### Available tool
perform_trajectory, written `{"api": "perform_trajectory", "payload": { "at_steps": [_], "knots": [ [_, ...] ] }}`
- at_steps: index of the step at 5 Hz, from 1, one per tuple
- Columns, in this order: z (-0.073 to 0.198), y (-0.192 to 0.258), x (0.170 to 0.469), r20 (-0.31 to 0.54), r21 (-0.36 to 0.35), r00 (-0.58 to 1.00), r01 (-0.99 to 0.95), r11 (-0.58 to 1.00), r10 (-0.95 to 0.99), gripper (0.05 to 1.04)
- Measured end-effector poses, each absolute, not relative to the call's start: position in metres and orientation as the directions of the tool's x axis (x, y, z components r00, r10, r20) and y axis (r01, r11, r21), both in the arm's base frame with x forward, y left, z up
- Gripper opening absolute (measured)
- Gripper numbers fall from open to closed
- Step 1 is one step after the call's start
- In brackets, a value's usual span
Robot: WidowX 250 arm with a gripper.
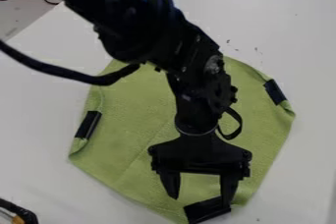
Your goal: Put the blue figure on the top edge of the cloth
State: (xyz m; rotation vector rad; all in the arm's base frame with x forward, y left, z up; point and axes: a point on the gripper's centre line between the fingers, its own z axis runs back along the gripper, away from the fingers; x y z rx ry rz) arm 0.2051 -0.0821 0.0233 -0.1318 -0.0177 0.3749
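The blue figure is hard to pick out, so I cannot tell you for sure where it is. You can see three dark blocks by the green cloth [131, 134]. One block [88, 125] is on the cloth's left side, as the camera sees it. Another block [275, 92] is on the cloth's right side. The last block [207, 210] is at the cloth's bottom edge, and it looks very dark.

Your tool [200, 201] is open wide, over the bottom part of the cloth, and points down. Its two fingers are well apart. The bottom block meets the tip of one finger in the view, but I cannot tell you if they touch. It does not look pinched between the two.

Your big black arm [190, 61] comes in past the cloth's top left and hides part of its top edge. A thick black cord [59, 70] hangs from the arm and goes over the cloth's top left part. The cloth lies on a white table [39, 149]. Some small dark bits [256, 49] are on the table, just past the cloth's top right.
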Motion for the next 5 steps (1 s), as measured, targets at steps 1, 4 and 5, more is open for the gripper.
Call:
{"api": "perform_trajectory", "payload": {
  "at_steps": [1,4,5],
  "knots": [
    [0.027,-0.093,0.185,-0.03,-0.15,0.927,-0.374,0.915,0.374,1.0],
    [0.042,-0.075,0.217,0.109,-0.057,0.99,-0.088,0.994,0.094,1.0],
    [0.052,-0.069,0.237,0.151,-0.022,0.988,-0.037,0.999,0.04,1.0]
  ]
}}
